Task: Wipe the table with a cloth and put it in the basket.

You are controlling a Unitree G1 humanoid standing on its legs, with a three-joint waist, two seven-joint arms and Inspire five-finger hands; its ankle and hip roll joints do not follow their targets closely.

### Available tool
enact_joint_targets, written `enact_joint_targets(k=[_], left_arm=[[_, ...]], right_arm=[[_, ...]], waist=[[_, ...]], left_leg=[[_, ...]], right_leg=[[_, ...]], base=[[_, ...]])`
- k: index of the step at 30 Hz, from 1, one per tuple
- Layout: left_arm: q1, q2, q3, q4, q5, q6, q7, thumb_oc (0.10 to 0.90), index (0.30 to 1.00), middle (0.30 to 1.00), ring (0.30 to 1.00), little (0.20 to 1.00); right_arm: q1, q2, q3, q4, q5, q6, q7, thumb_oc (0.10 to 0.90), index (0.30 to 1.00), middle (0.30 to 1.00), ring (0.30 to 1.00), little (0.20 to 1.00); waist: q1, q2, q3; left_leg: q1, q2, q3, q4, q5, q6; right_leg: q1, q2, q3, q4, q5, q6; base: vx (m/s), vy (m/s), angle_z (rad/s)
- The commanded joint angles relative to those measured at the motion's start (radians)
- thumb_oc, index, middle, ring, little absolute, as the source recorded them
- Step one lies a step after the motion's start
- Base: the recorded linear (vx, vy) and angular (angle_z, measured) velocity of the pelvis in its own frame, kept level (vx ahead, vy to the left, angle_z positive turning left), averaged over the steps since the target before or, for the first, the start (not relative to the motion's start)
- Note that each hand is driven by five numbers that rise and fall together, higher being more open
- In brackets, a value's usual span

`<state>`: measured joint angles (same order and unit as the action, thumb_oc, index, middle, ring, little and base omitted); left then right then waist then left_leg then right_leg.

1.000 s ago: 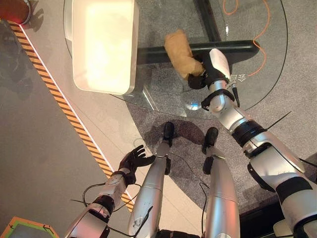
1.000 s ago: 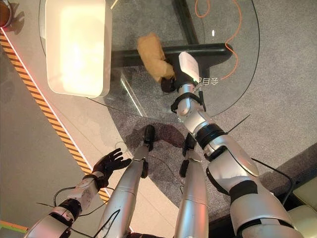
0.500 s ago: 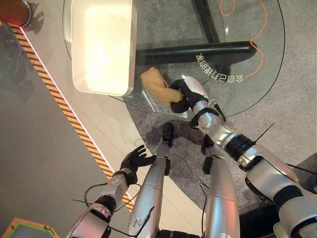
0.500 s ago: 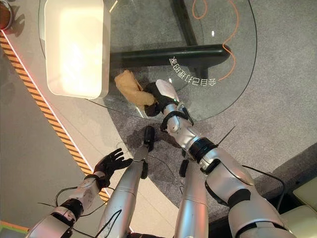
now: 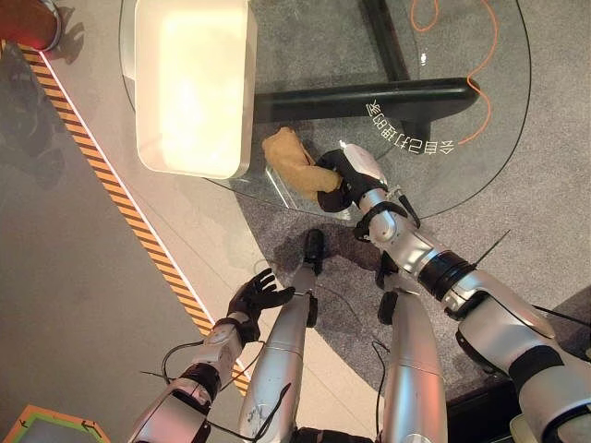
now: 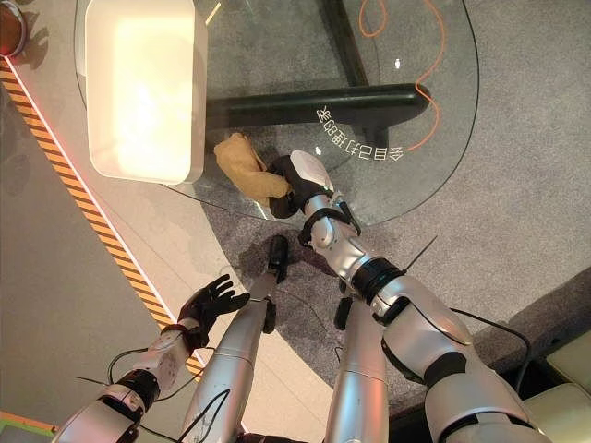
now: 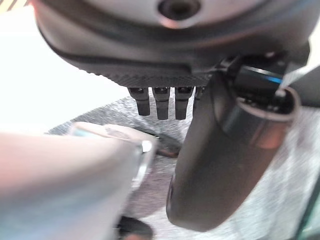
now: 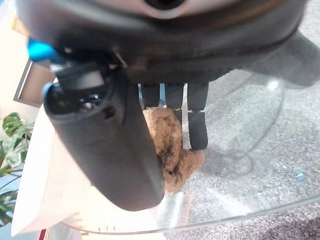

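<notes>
Fingers (image 8: 197, 122) of your right hand (image 5: 343, 177) are curled round the brown cloth (image 5: 294, 162), gripping it on the glass tabletop (image 5: 480, 157). From that hand, the cloth is lying bunched at about ten o'clock, close to the tabletop's near edge. Further out at eleven o'clock, the white basket (image 5: 192, 85) is sitting on the tabletop, just beside the cloth but apart from it.

You are dealing with something soft and light; it is likely to crumple and slide easily on the smooth glass, so the closed grip of thumb and fingers should be keeping it in the hand. For the lift, you will probably do best keeping the bunch gripped between thumb and fingers, not a loose corner that could droop or slip free.

Your left hand (image 5: 257, 293) is hanging low beside the tabletop, well apart from it, its fingers spread and holding nothing.
</notes>
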<state>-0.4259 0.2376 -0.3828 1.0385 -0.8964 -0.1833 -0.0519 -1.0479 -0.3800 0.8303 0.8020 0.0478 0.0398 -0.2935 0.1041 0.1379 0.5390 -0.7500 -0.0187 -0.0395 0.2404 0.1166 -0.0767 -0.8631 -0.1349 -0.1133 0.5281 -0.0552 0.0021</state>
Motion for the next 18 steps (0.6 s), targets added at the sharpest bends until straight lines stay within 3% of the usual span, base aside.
enact_joint_targets(k=[1,5,18], left_arm=[[0.012,-0.013,0.058,-0.002,-0.111,-0.091,0.059,0.800,0.900,0.900,0.900,0.900],[0.006,-0.010,0.132,-0.063,-0.188,-0.210,0.184,0.800,0.900,0.900,0.900,0.900],[-0.034,0.045,0.328,-0.160,-0.178,-0.400,0.519,0.800,0.900,0.900,0.900,0.900]], right_arm=[[-0.036,0.048,-0.042,-0.021,0.047,-0.077,-0.082,0.100,0.300,0.300,0.300,0.200],[-0.054,0.034,-0.106,0.001,0.100,-0.105,-0.144,0.100,0.300,0.300,0.300,0.200],[-0.028,-0.018,-0.190,-0.197,0.164,-0.087,-0.295,0.100,0.300,0.300,0.300,0.200]], waist=[[-0.010,0.050,-0.019],[-0.002,0.051,-0.019],[-0.009,0.031,-0.019]], left_leg=[[0.012,-0.062,0.070,0.041,-0.055,0.049],[0.022,-0.063,0.057,0.036,-0.054,0.048],[0.035,-0.056,0.045,0.025,-0.048,0.046]], right_leg=[[0.028,0.047,-0.036,-0.100,0.014,0.012],[0.037,0.045,-0.034,-0.096,0.009,0.012],[0.045,0.046,-0.027,-0.090,-0.003,0.010]], base=[[0.00,0.000,0.00],[0.00,0.000,0.00],[0.00,0.000,0.00]])
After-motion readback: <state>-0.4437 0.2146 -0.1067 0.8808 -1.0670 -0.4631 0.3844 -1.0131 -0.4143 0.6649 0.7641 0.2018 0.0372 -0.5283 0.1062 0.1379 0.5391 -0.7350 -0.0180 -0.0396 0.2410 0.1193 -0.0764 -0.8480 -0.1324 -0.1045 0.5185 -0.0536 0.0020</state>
